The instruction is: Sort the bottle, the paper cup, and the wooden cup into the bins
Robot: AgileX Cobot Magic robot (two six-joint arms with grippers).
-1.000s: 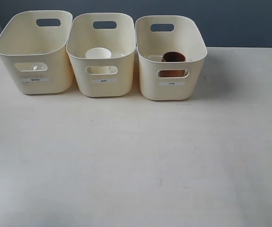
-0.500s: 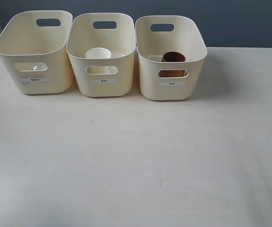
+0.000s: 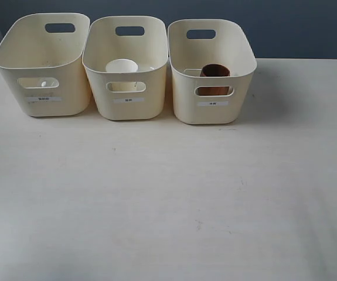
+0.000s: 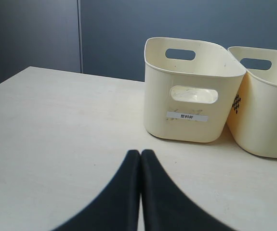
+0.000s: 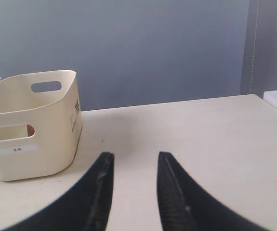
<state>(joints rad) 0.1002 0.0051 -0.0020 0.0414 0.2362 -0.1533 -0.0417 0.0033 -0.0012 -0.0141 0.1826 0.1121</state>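
Note:
Three cream-yellow bins stand in a row at the back of the table. The white paper cup (image 3: 121, 66) stands upright in the middle bin (image 3: 98, 50). In the right bin (image 3: 244, 58) is the brown wooden cup (image 3: 215, 71), also glimpsed through that bin's cut-out (image 5: 30, 130). Through the front cut-out of the left bin (image 3: 16, 47) a pale clear shape (image 4: 193, 94) shows; I cannot tell if it is the bottle. My left gripper (image 4: 140, 153) is shut with nothing in it, low over the table in front of the left bin. Well in front and to the right of the right bin, my right gripper (image 5: 134, 156) is open with nothing in it.
The pale wooden table (image 3: 168, 193) stretches in front of the bins. A dark blue-grey wall (image 3: 297, 23) rises behind them. Neither arm shows in the exterior view.

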